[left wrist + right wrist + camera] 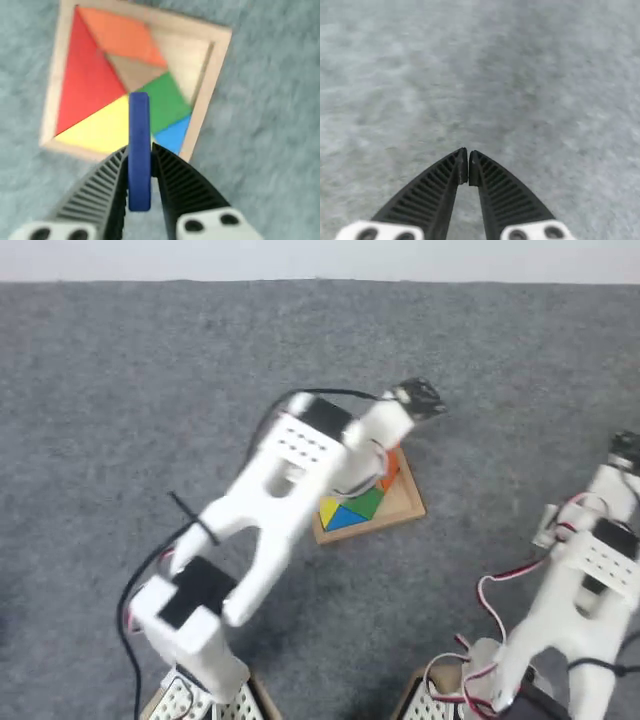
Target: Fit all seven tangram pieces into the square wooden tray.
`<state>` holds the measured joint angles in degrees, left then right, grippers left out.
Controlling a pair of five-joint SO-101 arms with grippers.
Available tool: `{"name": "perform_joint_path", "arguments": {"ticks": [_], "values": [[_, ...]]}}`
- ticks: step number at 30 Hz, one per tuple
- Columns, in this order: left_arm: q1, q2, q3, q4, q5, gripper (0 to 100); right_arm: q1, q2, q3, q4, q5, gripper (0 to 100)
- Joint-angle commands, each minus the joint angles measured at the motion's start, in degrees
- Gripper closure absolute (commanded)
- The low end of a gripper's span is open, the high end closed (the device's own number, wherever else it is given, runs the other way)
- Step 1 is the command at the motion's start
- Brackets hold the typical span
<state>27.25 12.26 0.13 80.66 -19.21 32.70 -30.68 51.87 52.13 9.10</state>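
left gripper (140,149) clamped on blue piece (139,115), edge-on above wooden tray (220,55) holding 6 pieces | right gripper (468,167) pressed together over grey mat (530,75), 4 o'clock of tray

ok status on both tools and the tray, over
Left tool shut on dark blue piece, held on edge above the tray. Right tool shut, empty, over grey mat. Six pieces seated, one gap bare; nothing blocking it.
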Motion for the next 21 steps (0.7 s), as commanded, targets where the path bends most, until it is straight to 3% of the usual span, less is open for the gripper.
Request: {"name": "perform_joint_path", "arguments": {"ticks": [1,12,21], "values": [[3.8,5.5,-5.2,-6.2,7.6,99,4.4,-2.4,-3.6,0.3,-0.8,98.3],[6.1,25.0,-25.0,-7.2,27.8,99,6.0,-2.4,-3.4,-0.6,-3.2,98.2],[9.0,32.5,-34.9,-1.1,36.3,99,5.9,-2.9,1.2,-5.9,-3.0,98.2]]}}
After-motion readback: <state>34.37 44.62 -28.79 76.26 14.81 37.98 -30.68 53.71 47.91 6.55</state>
